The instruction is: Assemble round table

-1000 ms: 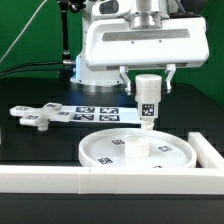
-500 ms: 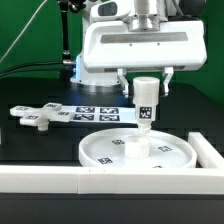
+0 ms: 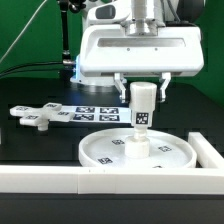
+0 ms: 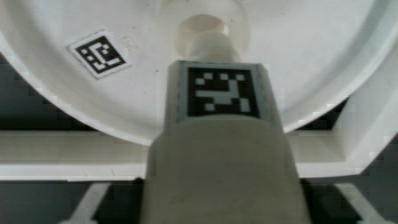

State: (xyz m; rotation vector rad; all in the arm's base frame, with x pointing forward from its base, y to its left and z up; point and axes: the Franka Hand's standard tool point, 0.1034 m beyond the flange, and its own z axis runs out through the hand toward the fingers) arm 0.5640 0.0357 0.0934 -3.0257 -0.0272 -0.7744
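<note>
Gripper (image 3: 145,91) closed to post width, clamping the top of the upright cylindrical post (image 3: 143,114). The post's lower end sits at the raised centre of the round rimmed disc (image 3: 100,153).

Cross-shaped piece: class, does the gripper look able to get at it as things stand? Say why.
Probably not yet. The gripper is shut on the post, held upright over the round disc. The cross-shaped piece lies uncovered at the exterior view's left, so the way looks free once the post is released.
</note>
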